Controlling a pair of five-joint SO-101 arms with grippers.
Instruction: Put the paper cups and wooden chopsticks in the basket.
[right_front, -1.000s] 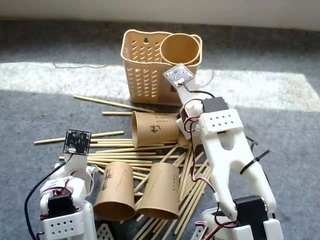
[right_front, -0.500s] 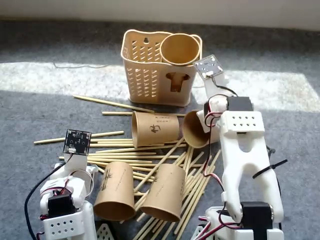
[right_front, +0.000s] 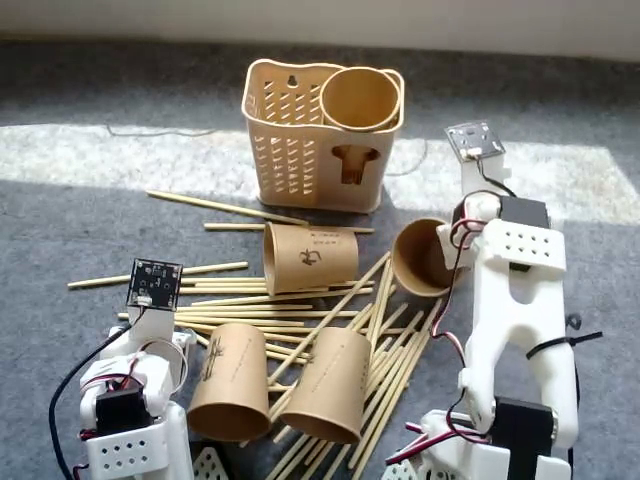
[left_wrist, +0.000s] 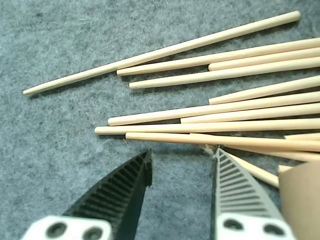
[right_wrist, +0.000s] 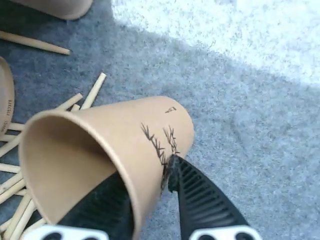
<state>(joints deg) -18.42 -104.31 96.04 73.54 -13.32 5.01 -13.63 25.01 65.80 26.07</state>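
Pinching the wall of a paper cup (right_wrist: 107, 137), the right gripper (right_wrist: 147, 172) has one finger inside and one outside, toward the right edge of the carpet (right_front: 80, 230), apart from the basket (right_front: 295, 155). The left gripper (left_wrist: 182, 155) stands partly open and empty, just beside chopsticks (left_wrist: 210, 107) near the front-left corner.

grey carpet (right_front: 70, 240), bright sunlit band (right_front: 120, 155) across it, pale wall (right_front: 320, 15) behind
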